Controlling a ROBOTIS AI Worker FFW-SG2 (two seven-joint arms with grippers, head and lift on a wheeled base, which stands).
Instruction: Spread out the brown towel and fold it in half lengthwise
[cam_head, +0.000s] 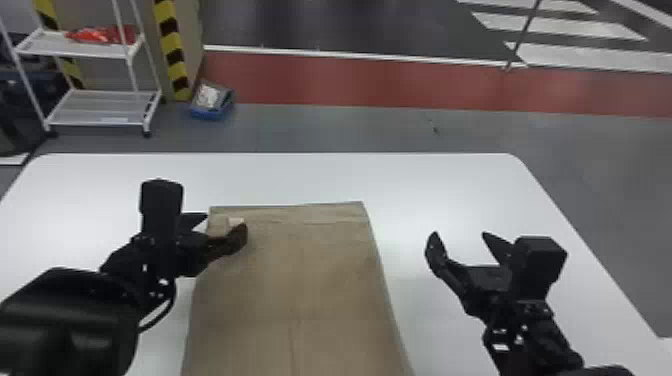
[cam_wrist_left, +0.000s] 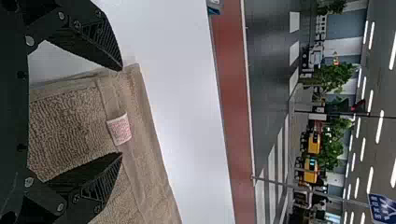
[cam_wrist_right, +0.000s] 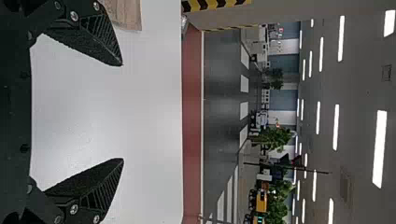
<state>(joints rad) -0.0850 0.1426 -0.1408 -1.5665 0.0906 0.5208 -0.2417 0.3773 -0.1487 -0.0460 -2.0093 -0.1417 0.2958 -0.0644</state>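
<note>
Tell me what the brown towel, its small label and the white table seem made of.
The brown towel looks like matte terry cloth, probably cotton: its surface is nubbly, with flatter bands near the edge. The label seems a thin fabric tag, pale with reddish print. The table has a smooth, faintly glossy top, perhaps laminate or painted board.

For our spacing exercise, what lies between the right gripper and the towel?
Only bare table lies between the right gripper and the towel, seen in the head view.
</note>
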